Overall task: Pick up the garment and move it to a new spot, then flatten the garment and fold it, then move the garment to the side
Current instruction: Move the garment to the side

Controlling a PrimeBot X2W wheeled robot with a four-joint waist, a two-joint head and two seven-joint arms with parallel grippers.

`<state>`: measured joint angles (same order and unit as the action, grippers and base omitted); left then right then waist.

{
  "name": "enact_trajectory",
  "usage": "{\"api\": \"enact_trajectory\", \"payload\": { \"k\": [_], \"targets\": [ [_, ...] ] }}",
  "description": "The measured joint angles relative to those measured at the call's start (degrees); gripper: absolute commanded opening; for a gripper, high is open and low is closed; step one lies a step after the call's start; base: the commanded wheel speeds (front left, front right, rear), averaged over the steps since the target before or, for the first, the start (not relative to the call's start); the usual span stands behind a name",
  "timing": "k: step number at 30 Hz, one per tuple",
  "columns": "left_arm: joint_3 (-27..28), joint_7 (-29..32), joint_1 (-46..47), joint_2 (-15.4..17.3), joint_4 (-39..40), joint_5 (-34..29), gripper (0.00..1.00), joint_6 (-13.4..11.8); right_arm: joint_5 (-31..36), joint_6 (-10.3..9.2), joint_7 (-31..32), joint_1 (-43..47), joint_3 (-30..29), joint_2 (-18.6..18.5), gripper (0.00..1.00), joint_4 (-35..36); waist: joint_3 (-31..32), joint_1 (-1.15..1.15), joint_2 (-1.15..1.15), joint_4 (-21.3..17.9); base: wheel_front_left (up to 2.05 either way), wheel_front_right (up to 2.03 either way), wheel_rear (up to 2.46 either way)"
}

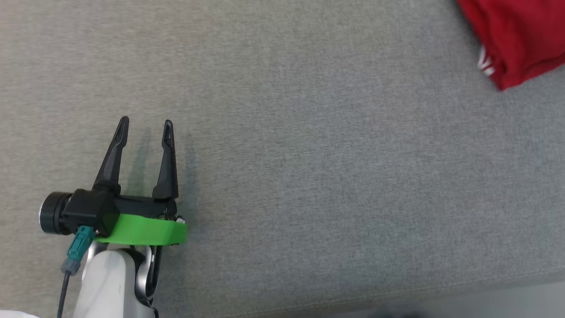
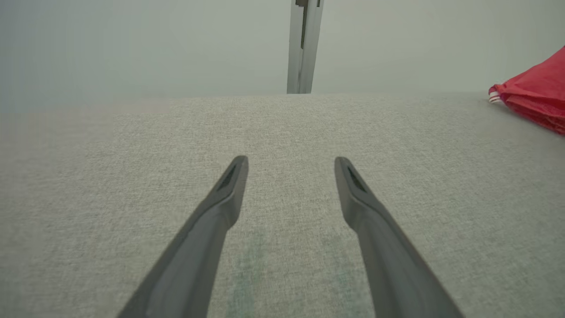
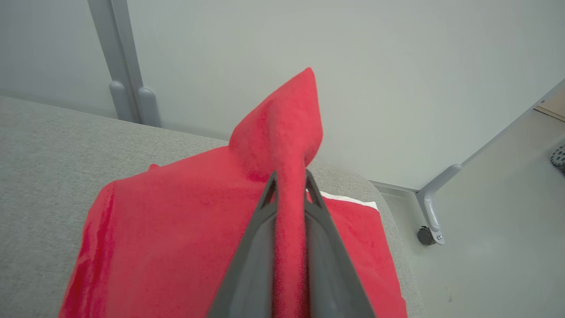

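Note:
The garment [image 1: 516, 39] is red with a white striped trim and lies at the far right of the grey upholstered surface [image 1: 309, 154]. In the right wrist view my right gripper [image 3: 289, 181] is shut on a pinched fold of the garment [image 3: 176, 229], which rises in a peak above the fingertips. My left gripper [image 1: 145, 126] is open over bare grey fabric at the lower left, well away from the garment. In the left wrist view the left gripper [image 2: 291, 165] has nothing between its fingers, and the garment [image 2: 536, 95] shows at the right edge.
The grey surface ends at a front edge [image 1: 441, 291] along the bottom of the head view. Behind it stands a pale wall with a grey upright post [image 2: 303, 46]. A metal frame leg with a castor [image 3: 428, 232] stands on the floor at the right.

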<state>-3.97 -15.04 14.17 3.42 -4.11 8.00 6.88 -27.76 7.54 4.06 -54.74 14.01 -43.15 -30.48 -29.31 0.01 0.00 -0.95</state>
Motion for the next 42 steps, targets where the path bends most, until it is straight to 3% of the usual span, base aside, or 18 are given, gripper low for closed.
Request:
{"api": "enact_trajectory", "payload": {
  "k": [10,14,15,16,17,23,29,35,42],
  "targets": [
    [-1.1,0.0,1.4,0.3,2.5,-0.7,1.00,0.2,-2.6,0.00,2.5,-8.7,0.8,-6.1,0.00,-7.7,-5.2,0.00,0.00,-3.5,0.00,0.00,0.00],
    [-1.4,0.0,1.8,0.7,3.0,-1.0,1.00,0.2,-2.7,0.00,2.5,-11.9,1.2,-6.0,0.00,-13.9,-6.3,0.00,0.00,-3.8,0.00,0.00,0.00],
    [-1.4,0.0,1.9,0.7,3.1,-1.0,1.00,0.2,-2.4,0.00,2.4,-12.3,1.4,-5.7,0.38,-15.3,-6.5,0.00,0.00,-3.7,0.00,0.00,0.00],
    [-1.5,0.0,2.1,0.8,3.1,-1.0,1.00,0.3,-1.9,0.00,1.7,-12.8,1.6,-5.4,0.87,-16.7,-6.6,0.00,0.00,-3.6,0.00,0.00,0.00],
    [-1.6,0.0,2.2,0.8,3.1,-1.0,1.00,0.3,-1.5,0.00,0.9,-13.3,1.6,-5.2,1.00,-18.2,-6.6,0.00,0.00,-3.4,0.00,0.00,0.00],
    [-1.0,0.0,2.2,0.8,3.2,-0.9,1.00,0.3,0.9,0.00,-2.9,-15.4,3.2,-3.7,1.00,-23.7,-6.0,0.00,0.00,-2.5,0.00,0.00,0.00],
    [-0.3,0.0,1.3,0.7,2.7,-0.5,1.00,0.4,1.4,0.00,-8.0,-16.5,6.0,-1.5,1.00,-24.4,-4.2,0.00,0.00,-2.5,0.00,0.00,0.00],
    [0.9,0.0,-0.9,0.2,2.0,0.0,1.00,0.4,0.7,0.00,-15.1,-14.7,9.8,2.7,1.00,-22.0,-0.6,0.00,0.00,-2.1,0.00,0.00,0.00],
    [2.7,0.0,-5.4,-0.1,1.4,1.3,1.00,0.2,-3.3,0.00,-18.6,-7.5,12.4,8.6,1.00,-15.9,5.2,-0.01,0.00,-1.5,0.00,0.00,0.00]
  ]
}}
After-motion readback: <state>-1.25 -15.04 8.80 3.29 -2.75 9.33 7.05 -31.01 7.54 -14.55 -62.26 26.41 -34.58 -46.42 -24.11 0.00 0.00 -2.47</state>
